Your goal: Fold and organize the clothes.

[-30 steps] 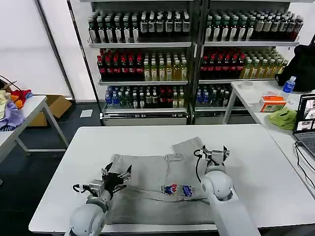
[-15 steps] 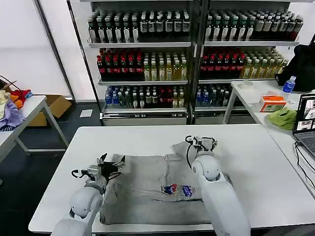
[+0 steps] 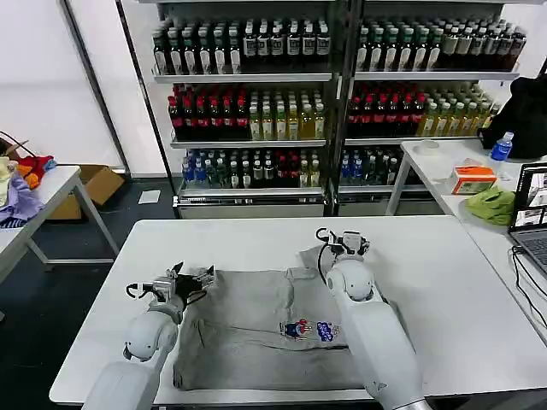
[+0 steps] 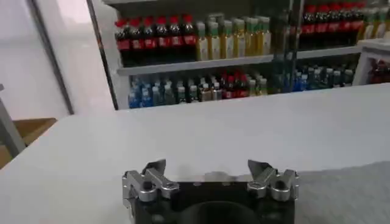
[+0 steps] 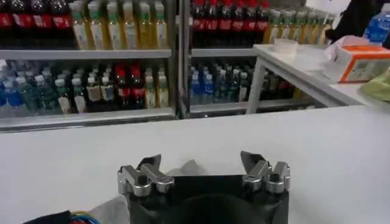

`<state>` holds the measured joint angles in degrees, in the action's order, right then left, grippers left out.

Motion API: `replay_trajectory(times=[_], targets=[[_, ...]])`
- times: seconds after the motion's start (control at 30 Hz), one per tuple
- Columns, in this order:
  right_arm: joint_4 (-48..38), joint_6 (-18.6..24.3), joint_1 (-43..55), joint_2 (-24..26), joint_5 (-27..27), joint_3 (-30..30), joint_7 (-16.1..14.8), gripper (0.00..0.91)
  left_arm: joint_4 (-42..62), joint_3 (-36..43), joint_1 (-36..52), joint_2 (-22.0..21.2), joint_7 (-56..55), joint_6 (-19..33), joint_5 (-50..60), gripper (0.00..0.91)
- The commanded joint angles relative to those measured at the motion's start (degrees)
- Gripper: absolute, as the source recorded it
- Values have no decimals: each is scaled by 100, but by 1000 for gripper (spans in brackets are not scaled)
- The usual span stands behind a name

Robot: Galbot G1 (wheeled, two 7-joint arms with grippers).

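L hand point(image 3: 186, 279) was held wide over shirt's point(image 3: 256, 333) far L corner; R hand point(image 3: 349, 243) wide at far sleeve. Grey shirt was spread flat on worktop point(image 3: 444, 282).

Head camera looks forward and down from above the white tabletop point(image 3: 256, 235) toward the drink shelves point(image 3: 248, 102) beyond both grippers; each wrist camera sits low and close behind its own gripper, left gripper point(image 4: 210, 173) and right gripper point(image 5: 203, 165), facing across the same tabletop to those shelves.
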<state>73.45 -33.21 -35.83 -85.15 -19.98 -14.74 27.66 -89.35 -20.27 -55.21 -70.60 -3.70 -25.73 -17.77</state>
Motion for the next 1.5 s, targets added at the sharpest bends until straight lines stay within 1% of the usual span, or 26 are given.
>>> replay_trajectory(times=[0.03,0.17,0.4,0.5,0.57,0.6,0.63,0.67,0.7,0.73,0.77,0.8,0.83,0.87,0.9,1.3,1.4,1.5], targets=[[-323,3,80,-44,-4,-27,-25,907,71,11,38,30,9,-18,-68,907],[-344,1,73,-55,-1,-33,-33,907,-102,16,-65,33,22,-80,-137,907],[-390,1,70,-74,21,-20,-56,907,-68,1,-86,49,23,-100,-165,907],[-405,-1,54,-77,37,-5,-57,907,-27,6,-50,54,23,-175,-252,736],[-421,-2,49,-88,39,-1,-52,907,8,11,-8,55,15,-239,-334,705],[-431,-4,49,-96,37,-1,-51,907,52,16,34,60,17,-301,-403,705],[-440,-1,55,-99,37,0,-48,907,84,18,60,63,27,-317,-422,615],[-446,-2,62,-104,35,1,-47,856,119,23,73,67,41,-320,-426,464],[-456,-2,71,-104,35,5,-50,746,160,27,98,69,52,-331,-477,393],[-474,-2,78,-98,37,15,-50,554,166,30,104,67,57,-352,-528,191],[-481,-2,81,-98,39,17,-50,433,166,34,107,66,57,-367,-551,111],[-488,-3,81,-98,39,19,-51,302,162,43,110,59,60,-398,-593,60],[-489,-3,73,-103,41,18,-48,30,154,53,109,55,60,-414,-614,30],[-489,-4,65,-105,44,17,-48,0,149,67,107,52,59,-425,-614,20],[-488,-4,58,-106,45,19,-46,0,141,84,103,51,58,-435,-613,10],[-198,-1,-271,-173,2,-79,-109,0,-47,176,-46,59,74,-455,-584,10],[-27,-1,-335,-174,-38,-73,-102,0,-69,165,-68,50,89,-394,-586,10],[90,5,-365,-182,-80,-86,-110,0,-96,159,-95,28,128,-221,-586,0]])
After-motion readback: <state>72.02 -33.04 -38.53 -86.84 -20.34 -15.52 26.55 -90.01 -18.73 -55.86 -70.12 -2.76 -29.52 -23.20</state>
